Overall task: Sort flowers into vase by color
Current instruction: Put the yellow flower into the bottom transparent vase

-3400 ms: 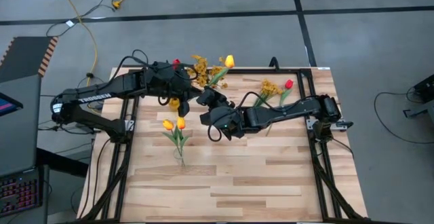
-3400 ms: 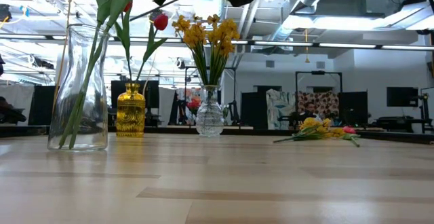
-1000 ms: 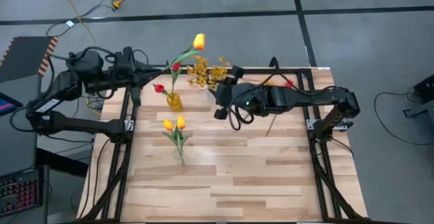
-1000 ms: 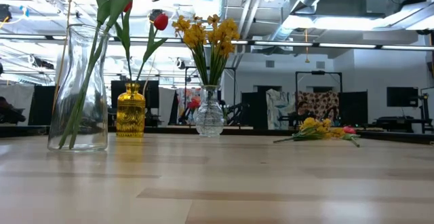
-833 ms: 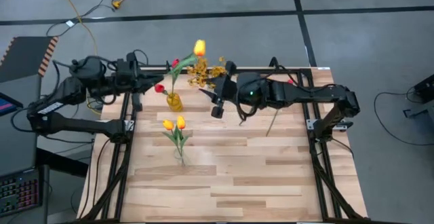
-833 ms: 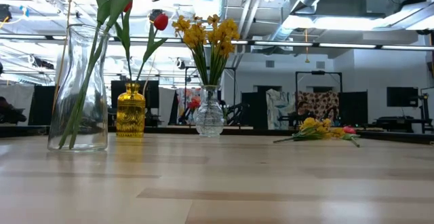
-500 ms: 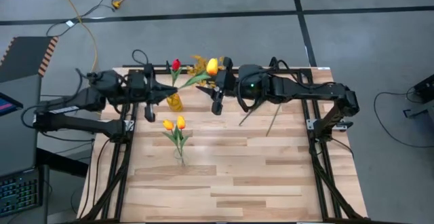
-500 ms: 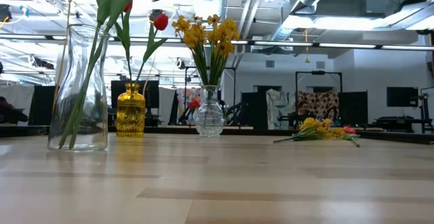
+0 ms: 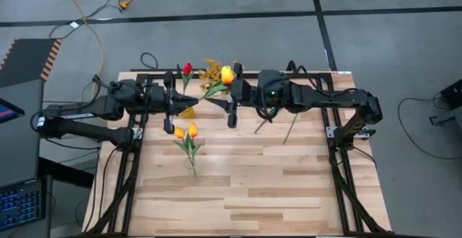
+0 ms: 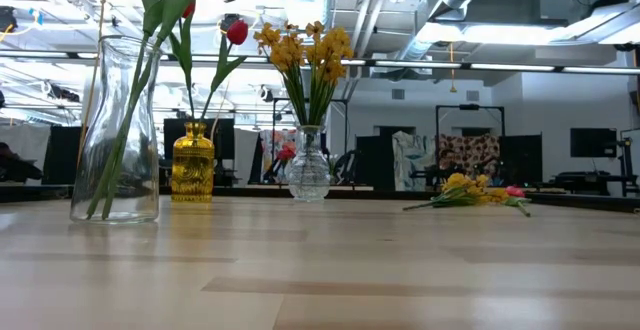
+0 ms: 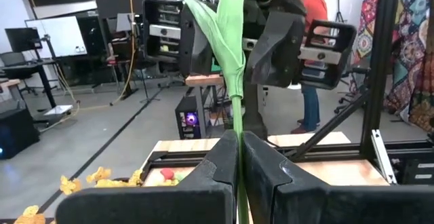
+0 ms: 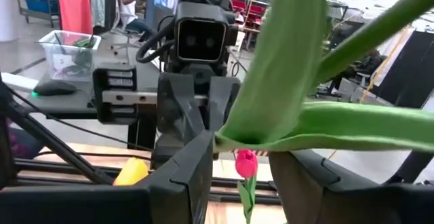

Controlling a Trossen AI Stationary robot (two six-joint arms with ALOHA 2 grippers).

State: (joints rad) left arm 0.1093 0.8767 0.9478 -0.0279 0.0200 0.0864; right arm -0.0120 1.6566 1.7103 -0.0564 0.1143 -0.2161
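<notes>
My left gripper (image 9: 178, 105) (image 11: 239, 157) is shut on a yellow-orange tulip (image 9: 227, 73), held high above the table's far part with its leaf (image 9: 214, 87) reaching toward my right gripper (image 9: 232, 102) (image 12: 241, 178). That gripper is open. Its fingers stand either side of the tulip's leaves (image 12: 288, 75); whether they touch, I cannot tell. An amber vase (image 10: 193, 162) holds red tulips (image 10: 236, 32), a round clear vase (image 10: 308, 175) holds mustard blossoms (image 10: 305, 48), and a tall clear vase (image 10: 115, 135) holds yellow tulips (image 9: 185, 131). My left gripper pinches the tulip's green stem (image 11: 237, 137) between its two fingers, below the leaves. The fingers point level, from the table's left. The flower is lifted clear of the table, its head toward the right arm.
Loose flowers (image 10: 470, 189) lie on the table's far right part, their stems (image 9: 291, 130) showing under the right arm. A black frame (image 9: 332, 86) runs along the table's edges. The near half of the wooden table (image 9: 245, 195) is bare wood.
My left gripper has risen and moved a little toward the table's left, carrying the yellow tulip. The tulip has tipped more upright. My right gripper has rolled its wrist, and its fingers now stand around the tulip's leaves.
</notes>
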